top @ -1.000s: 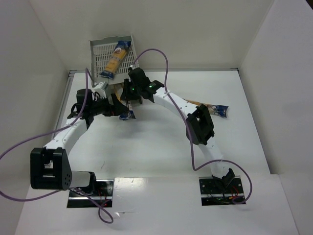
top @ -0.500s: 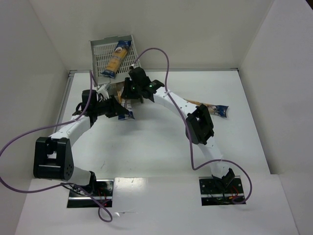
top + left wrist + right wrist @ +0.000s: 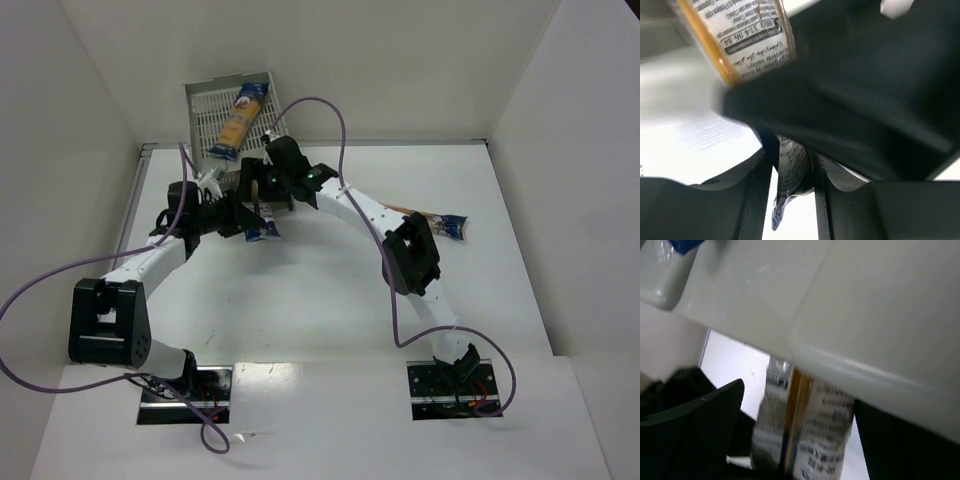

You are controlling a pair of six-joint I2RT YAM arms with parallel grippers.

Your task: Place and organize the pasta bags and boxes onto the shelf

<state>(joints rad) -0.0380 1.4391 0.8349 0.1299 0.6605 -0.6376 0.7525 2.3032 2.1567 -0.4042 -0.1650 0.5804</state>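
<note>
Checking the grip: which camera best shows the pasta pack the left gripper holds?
Left wrist: the pasta pack is pinched in the left gripper, close up. Right wrist shows its printed middle inside the open right gripper. The top view shows only its blue end.

Bright even light, blurry wrist close-ups

Pasta bag (image 3: 747, 40) label: "314 06 04"

We find the grey shelf (image 3: 200, 100) at the back left of the white tabletop (image 3: 320, 290). One pasta package (image 3: 237, 122) lies diagonally in its top tray. A second package (image 3: 445, 224) lies on the tabletop at right.
</note>
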